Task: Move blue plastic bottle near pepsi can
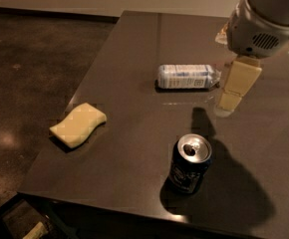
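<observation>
The blue plastic bottle (184, 76) lies on its side on the dark table (134, 44), near the middle, with its cap end pointing right and hidden behind my gripper. The pepsi can (190, 163) stands upright near the table's front edge, silver top with an opened tab, well in front of the bottle. My gripper (230, 99) hangs from the white arm at the upper right, its cream tip just right of the bottle's cap end and well above the table. It holds nothing that I can see.
A yellow sponge (78, 124) lies on the table's left part, near the left edge. The table's front edge runs just below the can. Dark floor (30, 59) lies to the left.
</observation>
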Controlling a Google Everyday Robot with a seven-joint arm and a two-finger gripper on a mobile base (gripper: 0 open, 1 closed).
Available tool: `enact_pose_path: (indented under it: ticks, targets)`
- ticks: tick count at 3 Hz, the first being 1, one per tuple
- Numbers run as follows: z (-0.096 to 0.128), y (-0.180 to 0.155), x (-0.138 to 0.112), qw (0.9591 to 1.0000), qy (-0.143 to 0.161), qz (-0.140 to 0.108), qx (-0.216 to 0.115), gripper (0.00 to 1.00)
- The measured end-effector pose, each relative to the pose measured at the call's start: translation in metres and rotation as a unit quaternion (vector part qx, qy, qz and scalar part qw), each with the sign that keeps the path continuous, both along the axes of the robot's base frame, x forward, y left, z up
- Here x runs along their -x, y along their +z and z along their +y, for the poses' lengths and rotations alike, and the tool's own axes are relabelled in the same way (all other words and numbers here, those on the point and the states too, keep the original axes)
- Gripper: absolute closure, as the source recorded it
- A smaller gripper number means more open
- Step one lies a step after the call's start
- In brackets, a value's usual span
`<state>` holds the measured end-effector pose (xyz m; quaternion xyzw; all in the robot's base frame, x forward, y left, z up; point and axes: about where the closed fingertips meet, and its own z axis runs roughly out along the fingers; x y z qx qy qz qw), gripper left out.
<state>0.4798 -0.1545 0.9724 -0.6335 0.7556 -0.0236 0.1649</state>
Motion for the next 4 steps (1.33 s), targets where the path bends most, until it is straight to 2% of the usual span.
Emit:
enact_pose_path:
  ticks: [1, 2, 4]
  targets:
    - [0.031, -0.015, -0.036, 0.9998, 0.018, 0.009, -0.005, 0.00]
    - [0.047, -0.036, -0.073, 0.9990, 0.030, 0.028, -0.017, 0.00]
    - [0.031, -0.065, -0.130, 0.9973, 0.028, 0.056, -0.038, 0.00]
